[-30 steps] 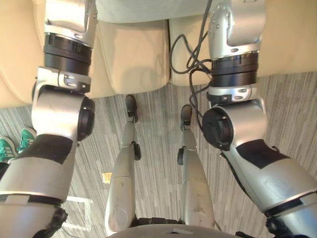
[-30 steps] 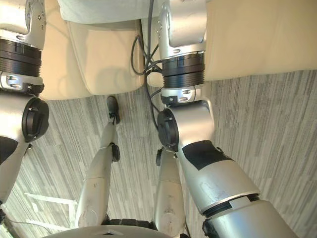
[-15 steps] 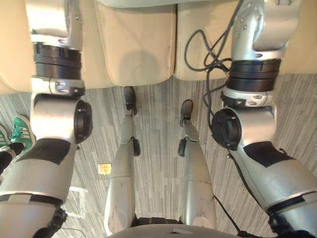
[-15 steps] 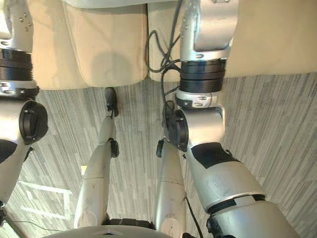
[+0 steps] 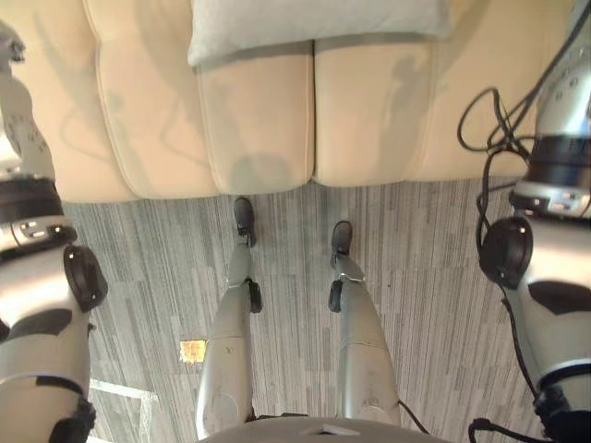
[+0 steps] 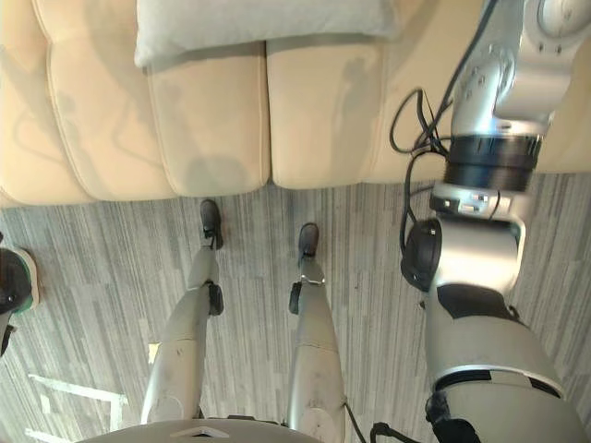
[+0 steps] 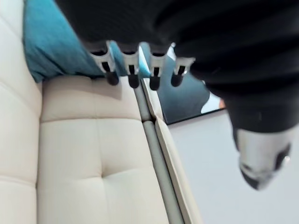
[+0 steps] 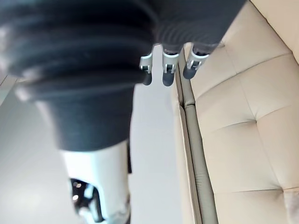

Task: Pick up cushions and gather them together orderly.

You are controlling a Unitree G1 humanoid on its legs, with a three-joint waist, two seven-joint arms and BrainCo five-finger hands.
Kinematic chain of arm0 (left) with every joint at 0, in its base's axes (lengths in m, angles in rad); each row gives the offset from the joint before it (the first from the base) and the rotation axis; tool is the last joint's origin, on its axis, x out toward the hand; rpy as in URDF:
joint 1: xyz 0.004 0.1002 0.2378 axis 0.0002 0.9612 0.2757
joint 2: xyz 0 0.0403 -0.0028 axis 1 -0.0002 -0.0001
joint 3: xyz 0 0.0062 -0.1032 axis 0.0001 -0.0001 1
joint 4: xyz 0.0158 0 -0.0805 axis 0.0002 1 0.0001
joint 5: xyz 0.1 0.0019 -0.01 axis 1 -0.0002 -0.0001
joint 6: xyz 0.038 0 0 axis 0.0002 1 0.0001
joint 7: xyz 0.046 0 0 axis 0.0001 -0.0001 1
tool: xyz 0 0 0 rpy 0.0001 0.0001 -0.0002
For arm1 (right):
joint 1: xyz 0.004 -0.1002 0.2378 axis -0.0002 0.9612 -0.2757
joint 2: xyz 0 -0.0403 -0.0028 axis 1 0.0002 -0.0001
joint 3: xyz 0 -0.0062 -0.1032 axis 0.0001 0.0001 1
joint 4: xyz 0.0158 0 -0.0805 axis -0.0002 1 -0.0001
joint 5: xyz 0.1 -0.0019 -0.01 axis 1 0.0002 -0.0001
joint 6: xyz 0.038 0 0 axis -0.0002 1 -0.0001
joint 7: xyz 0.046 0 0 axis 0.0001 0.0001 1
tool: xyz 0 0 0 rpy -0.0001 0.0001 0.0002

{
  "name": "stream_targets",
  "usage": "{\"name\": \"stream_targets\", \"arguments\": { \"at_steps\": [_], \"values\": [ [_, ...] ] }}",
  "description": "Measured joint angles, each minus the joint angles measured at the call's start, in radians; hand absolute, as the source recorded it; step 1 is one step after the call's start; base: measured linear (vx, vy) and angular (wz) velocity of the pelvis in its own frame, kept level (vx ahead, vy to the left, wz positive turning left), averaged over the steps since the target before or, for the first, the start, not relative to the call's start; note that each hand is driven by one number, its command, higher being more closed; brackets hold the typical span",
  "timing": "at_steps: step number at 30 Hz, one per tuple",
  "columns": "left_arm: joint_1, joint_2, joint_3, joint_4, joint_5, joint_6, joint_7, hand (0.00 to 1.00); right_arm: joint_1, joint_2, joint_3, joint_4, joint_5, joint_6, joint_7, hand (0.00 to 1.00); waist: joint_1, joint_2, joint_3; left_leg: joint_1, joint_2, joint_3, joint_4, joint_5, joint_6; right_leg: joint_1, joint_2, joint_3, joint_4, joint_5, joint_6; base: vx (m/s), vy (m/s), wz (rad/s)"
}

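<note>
Two hands are empty. The left hand (image 7: 132, 65), seen from its wrist, has its fingers loosely straight in a row with the thumb held apart, and nothing lies between them. Past its fingertips a teal cushion (image 7: 51, 44) rests on the cream sofa (image 7: 93, 154), beside the seam between two seat pads. The right hand (image 8: 169, 60) is likewise relaxed and grips nothing; it points level toward the sofa's backrest, with pale wall alongside. From the head, a pale grey cushion (image 5: 314, 23) lies flat on the sofa seat, spanning the seam between two pads at the far side. How the two cushions lie relative to each other I cannot tell. The sofa's front edge meets grey striped carpet (image 5: 425, 240), which bears a small yellowish mark (image 5: 192, 351) and a white line (image 5: 120, 392) toward the left.
</note>
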Motion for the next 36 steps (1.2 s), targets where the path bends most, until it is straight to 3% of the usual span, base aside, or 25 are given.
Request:
{"name": "stream_targets", "arguments": {
  "at_steps": [4, 8, 9, 14, 19, 24, 29, 36],
  "values": [
    [0.337, -0.126, 0.074, -0.214, -0.063, -0.025, -0.015, 0.0, 0.36, 0.012, -0.004, -0.167, 0.005, -0.003, 0.071, 0.0, -0.005, 0.0, 0.0, 0.099, 0.001, -0.003, 0.0, -0.01, -0.011, 0.095, 0.003, -0.008, 0.009, -0.026, -0.01, 0.02, -0.154, 0.04],
    [0.723, -0.36, 0.082, -0.404, -0.078, -0.06, -0.052, 0.0, 0.788, 0.155, -0.025, -0.319, -0.029, 0.001, 0.154, 0.0, -0.025, -0.001, -0.018, 0.24, 0.006, -0.021, -0.001, -0.058, -0.007, 0.247, 0.006, -0.033, -0.004, -0.062, -0.016, 0.05, -0.129, 0.09],
    [0.845, -0.435, 0.07, -0.399, -0.077, -0.061, -0.08, 0.0, 0.927, 0.224, -0.046, -0.328, -0.064, 0.002, 0.191, 0.0, -0.023, -0.005, -0.061, 0.273, 0.006, -0.026, -0.001, -0.077, -0.008, 0.284, 0.006, -0.037, -0.013, -0.073, -0.018, 0.04, -0.066, 0.05],
    [1.136, -0.572, -0.027, -0.261, -0.077, -0.042, -0.166, 0.0, 1.256, 0.431, -0.08, -0.234, -0.166, 0.025, 0.281, 0.0, 0.0, -0.015, -0.171, 0.427, 0.003, -0.023, -0.001, -0.136, -0.015, 0.465, 0.006, -0.036, -0.091, -0.081, -0.02, 0.1, -0.038, -0.03],
    [1.211, -0.62, -0.038, -0.016, -0.034, -0.005, -0.225, 0.0, 1.352, 0.53, -0.065, -0.018, -0.24, 0.062, 0.324, 0.0, -0.004, -0.029, -0.242, 0.549, 0.005, 0.0, -0.001, -0.165, -0.012, 0.615, 0.013, -0.025, -0.176, -0.06, -0.007, 0.1, -0.021, -0.13],
    [1.206, -0.635, -0.03, 0.3, 0.045, 0.045, -0.262, 0.0, 1.305, 0.548, -0.047, 0.385, -0.323, 0.102, 0.358, 0.0, -0.01, -0.049, -0.307, 0.648, 0.006, 0.04, -0.002, -0.203, -0.021, 0.744, 0.018, 0.012, -0.298, -0.011, -0.002, 0.05, 0.005, -0.24],
    [1.189, -0.634, -0.03, 0.367, 0.054, 0.063, -0.261, 0.0, 1.276, 0.547, -0.047, 0.576, -0.361, 0.137, 0.378, 0.0, -0.013, -0.055, -0.32, 0.697, -0.004, 0.053, -0.007, -0.219, -0.018, 0.804, 0.014, 0.04, -0.35, 0.015, 0.002, 0.01, 0.011, -0.13],
    [1.151, -0.624, -0.031, 0.387, 0.101, 0.068, -0.25, 0.0, 1.21, 0.548, -0.039, 0.62, -0.361, 0.157, 0.377, 0.0, -0.007, -0.083, -0.279, 0.757, -0.02, 0.107, 0.0, -0.249, -0.008, 0.785, 0.017, 0.142, -0.322, 0.058, 0.0, -0.04, 0.022, -0.5]
  ]
}}
